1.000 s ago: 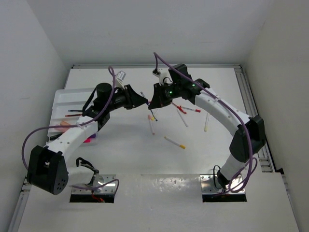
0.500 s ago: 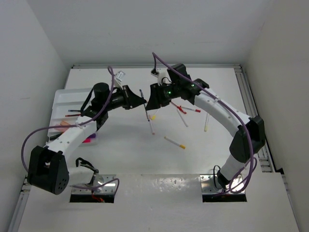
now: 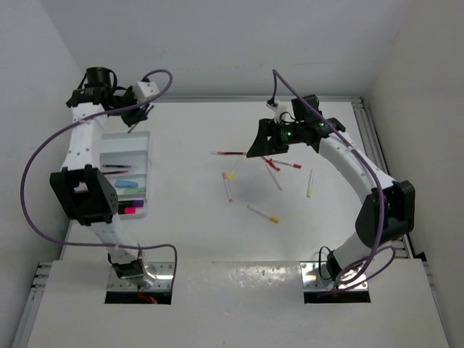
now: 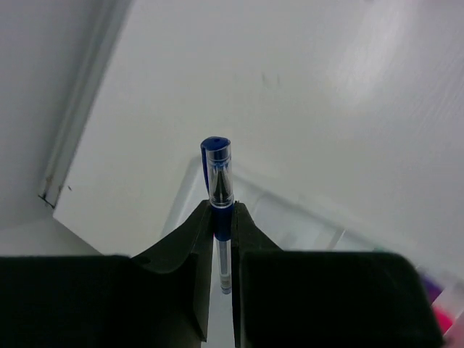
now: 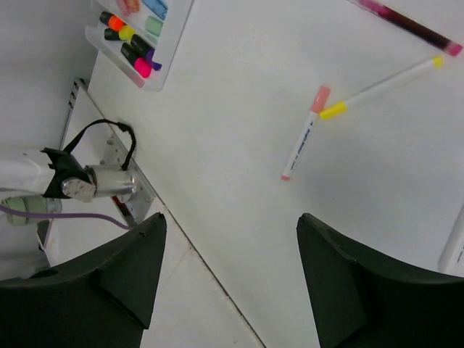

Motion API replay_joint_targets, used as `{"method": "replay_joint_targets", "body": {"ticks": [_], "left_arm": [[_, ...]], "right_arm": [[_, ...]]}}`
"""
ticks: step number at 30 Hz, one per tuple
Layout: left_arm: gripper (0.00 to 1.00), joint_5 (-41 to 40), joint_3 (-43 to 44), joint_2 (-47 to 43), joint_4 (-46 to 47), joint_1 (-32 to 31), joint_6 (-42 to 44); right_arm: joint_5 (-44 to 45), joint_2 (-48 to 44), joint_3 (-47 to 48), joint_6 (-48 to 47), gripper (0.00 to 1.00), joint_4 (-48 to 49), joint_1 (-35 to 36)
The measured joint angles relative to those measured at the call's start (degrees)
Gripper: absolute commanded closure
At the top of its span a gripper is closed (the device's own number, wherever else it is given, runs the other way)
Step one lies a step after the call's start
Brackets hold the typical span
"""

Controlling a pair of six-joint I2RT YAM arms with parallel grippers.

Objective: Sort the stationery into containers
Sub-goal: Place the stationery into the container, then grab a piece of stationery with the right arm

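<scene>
The tray [image 3: 148, 141] lay at the tabletop's [image 3: 188, 235] left edge, highlighters [image 3: 125, 184] in it; loose pens [image 3: 262, 214] lay scattered right of centre, well apart from it.

Left fingers [image 4: 190, 250] carried the blue pen [image 4: 218, 170] from mid-table to the tray [image 3: 125, 150]; right fingers [image 5: 123, 272] opened.

**White shells, black joints, purple cables**

Both arms share one build. The left arm [image 3: 77, 145] and right arm [image 3: 346, 161] have smooth white shells between chunky black joint housings [image 3: 81, 196]. A thin purple cable [image 3: 24, 177] loops off each arm and meets a small white plug [image 3: 147, 89] near the wrist. Two green lights [image 3: 288, 133] glow on the right arm's black wrist block. The left gripper [image 4: 221, 214] and right gripper [image 5: 230, 239] have matte black fingers [image 5: 123, 275], flat-faced and angular. Each arm stands on a bare metal plate [image 3: 313, 284] at the near edge of the table [image 3: 188, 239].
</scene>
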Motion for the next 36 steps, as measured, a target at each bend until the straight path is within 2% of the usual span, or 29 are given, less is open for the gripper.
{"method": "replay_joint_targets", "body": {"ticks": [3, 6, 11, 13, 17, 22, 25, 28, 31, 32, 34, 36], "left_arm": [[0.99, -4.09, 2.95, 7.93, -9.92, 5.18, 17.31], [0.97, -8.07, 3.02, 14.32, -15.76, 8.98, 29.46], [0.94, -13.90, 2.82, 16.87, -19.39, 10.71, 41.64], [0.89, -14.99, 2.73, 16.79, -19.65, 10.71, 44.35], [0.79, -16.55, 0.94, 16.79, -19.08, 10.71, 47.17], [0.76, -17.66, -2.80, 16.81, -18.38, 10.38, 48.17], [0.65, -18.12, -3.93, 16.81, -18.08, 9.97, 48.17], [0.49, -18.34, -4.28, 16.81, -17.09, 9.38, 47.23], [0.47, -17.59, -4.02, 16.81, -16.46, 9.16, 45.22], [0.47, -17.05, -3.41, 16.81, -16.63, 9.14, 43.98], [0.47, -14.95, -0.83, 16.81, -17.27, 9.14, 41.90], [0.47, -11.50, 3.10, 16.76, -17.64, 9.14, 39.01]], "right_arm": [[-0.59, 0.00, -1.53, 0.17, 0.30, -0.02, -0.83], [-1.14, 0.00, -1.99, 0.24, 0.29, -0.15, -0.57], [-1.70, 0.00, -1.99, 0.24, 0.30, -0.13, -0.55], [-1.70, 0.07, -1.99, 0.24, 0.30, -0.13, -0.66], [-1.62, 0.70, -1.99, 0.26, 0.30, -0.11, -0.66], [0.79, 2.08, -1.99, 0.17, 0.31, -0.20, -0.52], [3.08, 2.99, -1.81, 0.04, 0.31, -0.55, -0.50], [6.16, 4.20, -1.42, -0.22, 0.32, -0.61, -0.44], [10.23, 5.90, -0.57, -1.18, 0.39, -0.63, -0.28], [11.76, 6.56, -0.31, -1.51, 0.46, -0.61, -0.28], [16.06, 7.91, -0.02, -2.73, 0.52, -0.68, -0.07], [19.87, 9.86, 0.17, -3.63, 0.54, -0.70, 0.11]]}}
